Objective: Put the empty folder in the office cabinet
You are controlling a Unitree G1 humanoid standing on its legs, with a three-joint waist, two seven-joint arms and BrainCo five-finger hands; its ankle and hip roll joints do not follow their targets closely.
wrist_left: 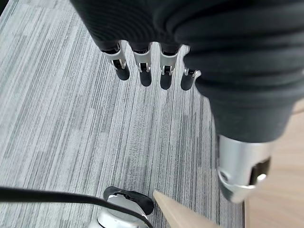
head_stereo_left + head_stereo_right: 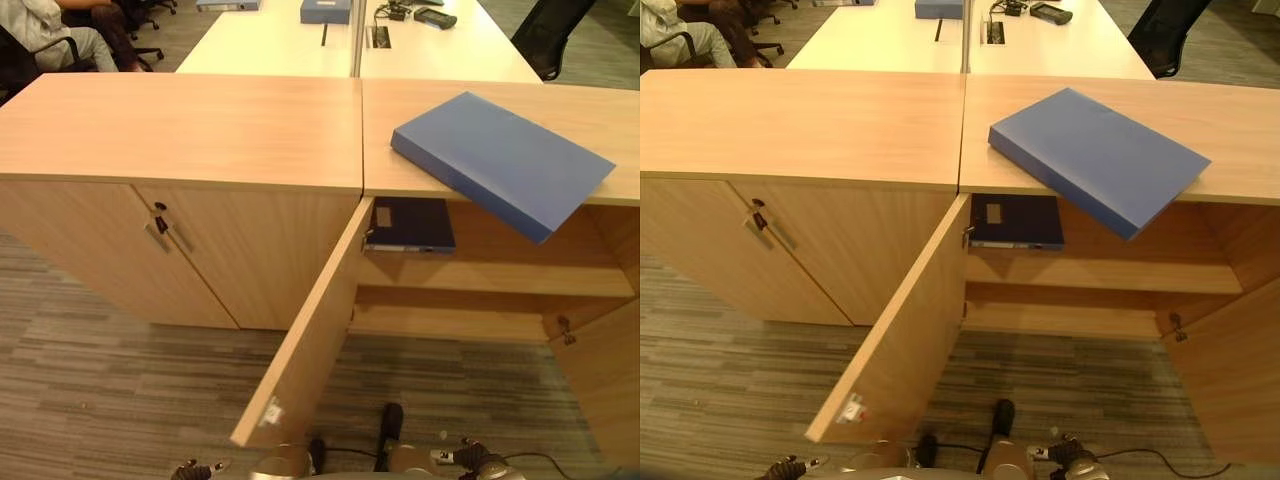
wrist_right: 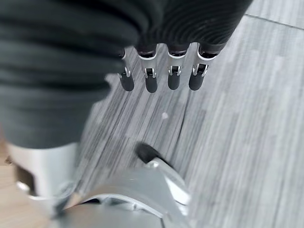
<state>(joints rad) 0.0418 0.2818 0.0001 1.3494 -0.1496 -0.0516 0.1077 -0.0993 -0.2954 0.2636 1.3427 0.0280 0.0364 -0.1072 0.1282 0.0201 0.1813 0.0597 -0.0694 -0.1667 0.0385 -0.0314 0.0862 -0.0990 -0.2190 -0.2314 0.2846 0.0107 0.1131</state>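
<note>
From the head views we see the blue folder [image 2: 500, 160] lying on the cabinet top [image 2: 180, 125], one corner overhanging the open cabinet [image 2: 480, 280]. In the wrist views our left robot hand [image 1: 142, 71] and right robot hand [image 3: 161, 76] hang relaxed and empty over carpet [image 1: 71, 118], well apart from the folder.

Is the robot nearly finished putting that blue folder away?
Barely begun. The cabinet door already stands open. The blue folder lies on the cabinet top, overhanging its edge. The left hand and right hand hang open, holding nothing. Grasping and shelving remain.
</note>
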